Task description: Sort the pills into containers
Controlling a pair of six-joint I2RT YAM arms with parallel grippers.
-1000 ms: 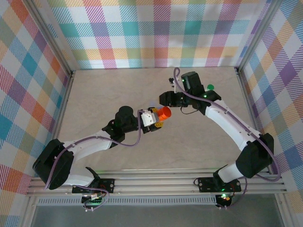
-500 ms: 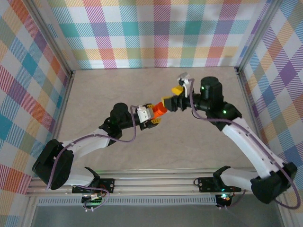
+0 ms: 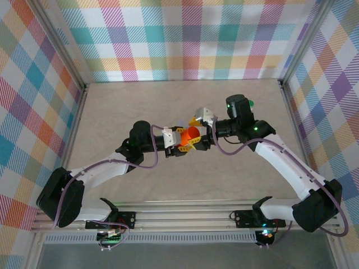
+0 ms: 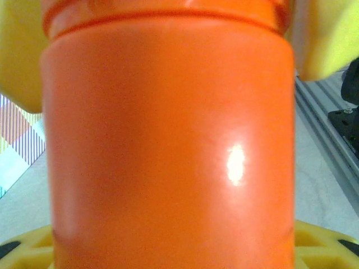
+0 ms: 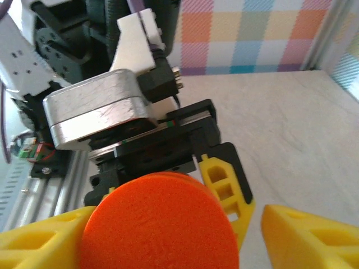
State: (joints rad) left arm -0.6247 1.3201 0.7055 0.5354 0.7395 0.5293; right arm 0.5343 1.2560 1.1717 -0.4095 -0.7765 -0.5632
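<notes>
Early, by the look of things. Judged at the opening step: lid on, nothing visibly sorted. Cannot vouch for a single pill in any container.

First, orange bottle (image 3: 189, 134). Held off the table (image 3: 123, 106) near the middle, tilted, cap end toward the right arm. Clamped round the body by the left gripper (image 3: 180, 143), yellow fingers (image 4: 17, 61) pressed to both sides in the left wrist view. Opaque wall, contents unknown.

Next, right gripper (image 3: 198, 129). Up against the cap (image 5: 160, 224), jaws parted and straddling it. In the right wrist view, one yellow finger (image 5: 308, 238) clear of the cap with a gap alongside. The other is at the cap's edge, contact uncertain. Not gripping, as far as can be seen.

Also noted, bottle with green cap (image 3: 248, 103). Glimpsed behind the right arm, toward the far right of the table, well apart from the orange one. Capped, body hidden, contents unknown.

Left to do, by judgement: nearly everything.
- Close on the cap and twist it off against the left hold.
- Put the cap down and open the other containers.
- Place the pills.

Likely trouble: slip of the round body between the left fingers under the twist.
</notes>
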